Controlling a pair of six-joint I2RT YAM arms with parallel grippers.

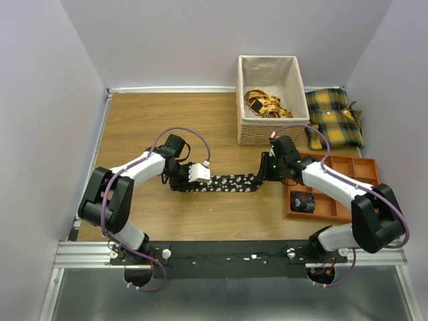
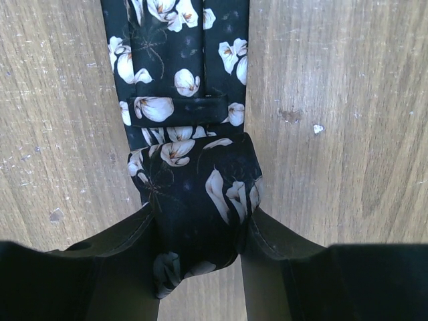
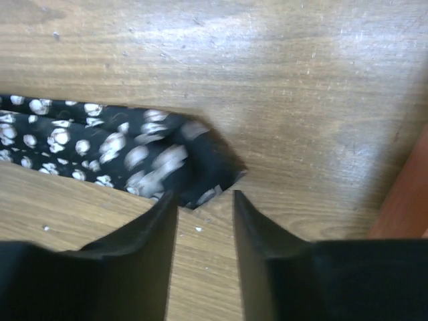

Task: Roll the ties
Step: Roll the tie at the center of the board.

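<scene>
Two-arm tie rolling, early in the second tie. At left, the left end effector point(image 1: 199, 174) is half closed on the roll point(image 2: 197, 194) begun at one end of a black flowered tie point(image 1: 227, 182). Both fingers point(image 2: 127, 247) press the sides of the small fold of cloth. Beyond its fingertips the unrolled length runs flat along the worktop point(image 1: 147, 127), keeper loop uppermost, toward the other arm. By the look of it only a turn or two is wound, so most of the strip is yet to be taken up.

At centre right, the right end effector point(image 1: 262, 175) stands over the tie's far, pointed end. In the wrist view its jaws are parted with bare wood between them, and the tip lies just ahead of one finger point(image 3: 164, 221), ungripped.

To the outer side of that arm, one coiled tie point(image 1: 302, 202) sits in a near compartment of the tray point(image 1: 321, 215), apparently finished; the other compartments in view hold nothing. Behind the right end effector a basket point(image 1: 241, 100) holds yellow patterned fabric; whether it contains more ties cannot be told. Plaid cushions point(image 1: 334, 117) lie beside it.
</scene>
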